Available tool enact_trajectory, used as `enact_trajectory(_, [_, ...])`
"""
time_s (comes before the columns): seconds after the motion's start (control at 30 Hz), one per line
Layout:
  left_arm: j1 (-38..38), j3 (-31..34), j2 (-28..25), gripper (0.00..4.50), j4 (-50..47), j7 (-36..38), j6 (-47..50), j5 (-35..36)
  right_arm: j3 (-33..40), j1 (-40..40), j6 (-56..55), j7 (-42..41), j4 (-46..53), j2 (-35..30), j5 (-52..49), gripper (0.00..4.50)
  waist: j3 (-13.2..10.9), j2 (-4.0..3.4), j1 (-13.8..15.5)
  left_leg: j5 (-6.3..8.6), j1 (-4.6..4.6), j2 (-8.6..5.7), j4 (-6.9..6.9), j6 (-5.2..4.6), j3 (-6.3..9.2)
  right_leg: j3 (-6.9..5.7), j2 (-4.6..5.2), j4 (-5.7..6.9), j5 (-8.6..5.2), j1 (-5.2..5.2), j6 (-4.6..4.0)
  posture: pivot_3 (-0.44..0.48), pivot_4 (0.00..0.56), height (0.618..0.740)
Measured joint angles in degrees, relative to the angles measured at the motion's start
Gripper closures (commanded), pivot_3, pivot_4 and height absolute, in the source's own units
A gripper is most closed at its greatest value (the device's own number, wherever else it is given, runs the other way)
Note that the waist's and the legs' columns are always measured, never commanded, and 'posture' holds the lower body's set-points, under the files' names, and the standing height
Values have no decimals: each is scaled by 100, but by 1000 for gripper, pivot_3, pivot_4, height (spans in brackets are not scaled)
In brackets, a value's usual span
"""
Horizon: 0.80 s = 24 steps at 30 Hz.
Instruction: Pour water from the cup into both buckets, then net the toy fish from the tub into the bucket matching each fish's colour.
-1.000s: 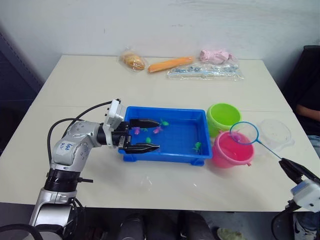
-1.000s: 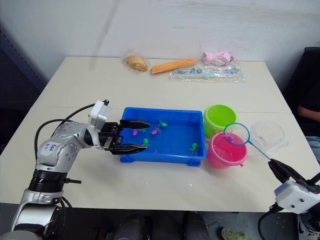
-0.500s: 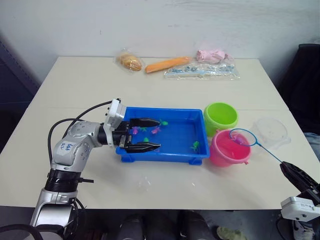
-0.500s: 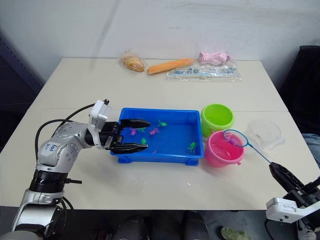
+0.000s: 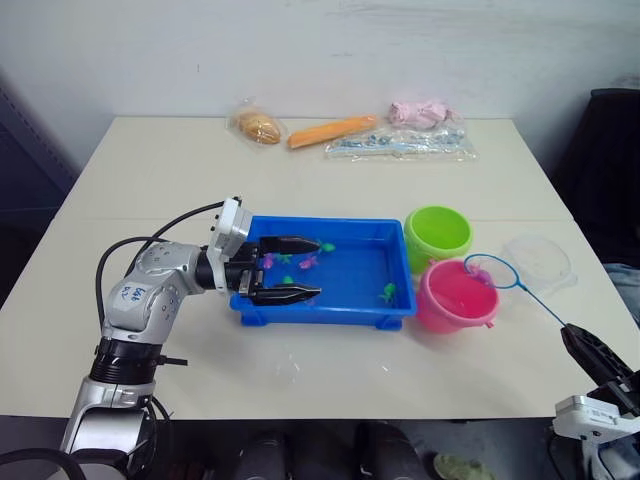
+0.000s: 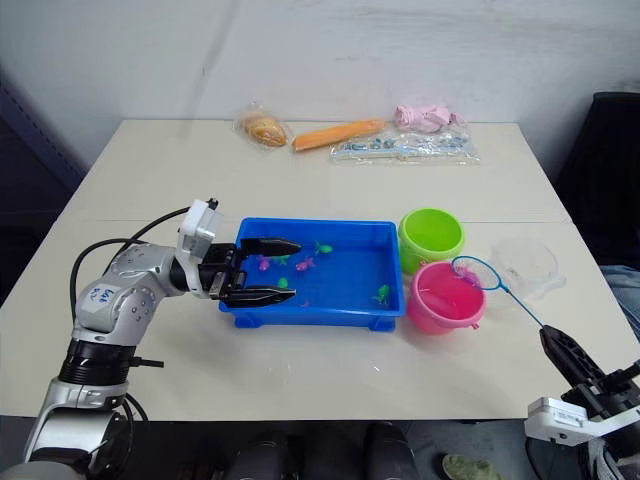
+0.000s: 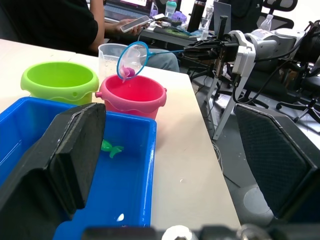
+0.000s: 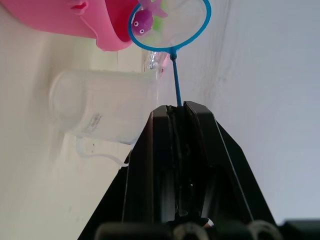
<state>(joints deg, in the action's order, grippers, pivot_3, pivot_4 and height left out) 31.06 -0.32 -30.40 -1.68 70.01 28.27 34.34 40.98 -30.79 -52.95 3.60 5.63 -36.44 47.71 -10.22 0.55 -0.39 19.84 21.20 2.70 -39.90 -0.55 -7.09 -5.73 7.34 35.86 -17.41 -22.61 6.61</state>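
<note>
The blue tub [image 5: 330, 222] sits mid-table with several green and pink toy fish. My left gripper [image 5: 318, 268] is open across the tub's left front corner, one finger over the water and one outside the near wall. To the tub's right stand the green bucket [image 5: 440, 232] and, nearer, the pink bucket [image 5: 455, 297]. The clear cup [image 5: 540, 262] stands to the right of the buckets. My right gripper [image 5: 572, 335] is shut on the net's thin handle. The net [image 5: 492, 270] hangs over the pink bucket's right rim with a pink fish [image 8: 145, 19] in its mesh.
Along the table's far edge lie a bagged bun [image 5: 258, 125], an orange carrot-shaped toy [image 5: 335, 129], a pink item [image 5: 420, 110] and a clear bag [image 5: 400, 145]. A seated person holding a phone [image 7: 75, 25] is beyond the table's right edge, close to the cup.
The whole picture has shifted a little. The net's hoop has drifted from over the pink bucket's middle towards its right rim, still carrying the fish. My left gripper has stayed in place.
</note>
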Motion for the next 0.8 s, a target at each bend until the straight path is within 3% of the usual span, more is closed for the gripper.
enact_trajectory(0.57, [-17,-3,45,94,-1,-52,-11,0,-652,-277,680,-3,859,63,-119,4500,0,-1,11,0,1,1,0,-2,5,-4,7,1,-1,2,-2,0,150,740])
enact_trajectory(0.8, [-50,-9,116,94,-18,-147,-22,0,-524,-231,1042,141,774,5,-168,4500,-1,-1,7,1,1,3,1,-3,9,-7,7,1,-3,2,-5,0,150,740])
